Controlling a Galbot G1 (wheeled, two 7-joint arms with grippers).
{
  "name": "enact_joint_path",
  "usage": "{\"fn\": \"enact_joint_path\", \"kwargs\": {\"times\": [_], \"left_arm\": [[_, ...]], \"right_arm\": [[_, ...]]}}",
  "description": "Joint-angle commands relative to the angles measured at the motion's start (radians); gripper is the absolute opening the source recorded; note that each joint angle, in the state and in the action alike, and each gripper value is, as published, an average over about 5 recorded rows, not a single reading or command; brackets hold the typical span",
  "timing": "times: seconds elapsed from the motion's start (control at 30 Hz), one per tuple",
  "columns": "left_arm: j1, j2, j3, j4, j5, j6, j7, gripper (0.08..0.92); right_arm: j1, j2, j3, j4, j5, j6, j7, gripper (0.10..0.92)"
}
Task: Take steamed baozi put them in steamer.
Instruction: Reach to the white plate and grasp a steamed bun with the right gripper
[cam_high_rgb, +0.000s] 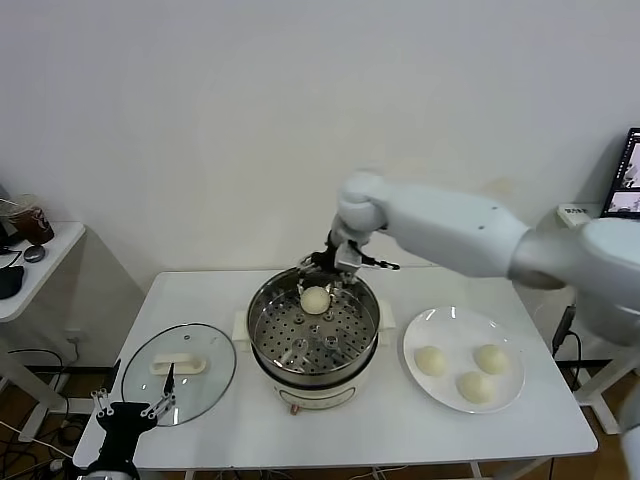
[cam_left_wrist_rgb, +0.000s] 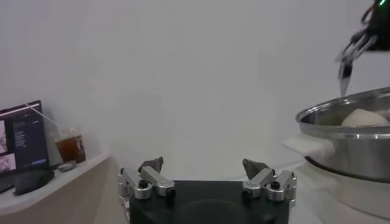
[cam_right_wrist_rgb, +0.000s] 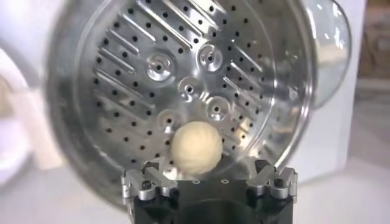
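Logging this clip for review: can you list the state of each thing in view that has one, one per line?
Steamer: uncovered, holds one bun.
Bun in the steamer: lying free at the far side, below the right gripper.
Three buns on the plate: not yet moved.
Glass lid: off, flat on the table left of the steamer.
Right gripper: over the steamer's far rim, fingers open, empty.
Left gripper: idle at the table's near left corner, open, empty.

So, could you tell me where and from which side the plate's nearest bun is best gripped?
Judging by its shape, take the front baozi across its domed middle, coming straight down from above. It sits flat on the white plate, apart from its two neighbours, so the right gripper has room for fingers on both flanks.
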Motion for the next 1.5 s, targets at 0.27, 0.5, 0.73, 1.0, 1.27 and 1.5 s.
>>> {"fn": "enact_joint_path", "kwargs": {"times": [0.27,0.5,0.73,1.0,1.27,1.5], "left_arm": [[-0.014,0.026,0.005,-0.018,0.007,0.037,0.003,0.823],[-0.019,0.018,0.009,-0.006,0.011,0.035,0.003,0.823],[-0.019,0.018,0.006,-0.001,0.013,0.034,0.003,0.823],[-0.012,0.014,-0.015,0.013,0.013,0.031,0.002,0.823],[-0.017,0.013,-0.028,0.025,0.013,0.03,0.002,0.823],[-0.02,0.013,-0.036,0.034,0.012,0.029,0.001,0.823]], "right_arm": [[0.008,-0.582,-0.047,0.379,0.18,-0.755,-0.036,0.823],[-0.285,-0.635,0.107,0.338,0.067,-0.674,-0.023,0.823],[-0.488,-0.578,0.266,0.232,-0.002,-0.617,-0.03,0.823],[-0.592,-0.433,0.333,0.086,-0.052,-0.571,-0.029,0.823],[-0.638,-0.321,0.356,-0.012,-0.084,-0.547,-0.015,0.823],[-0.647,-0.262,0.359,-0.045,-0.095,-0.551,-0.003,0.823]]}}
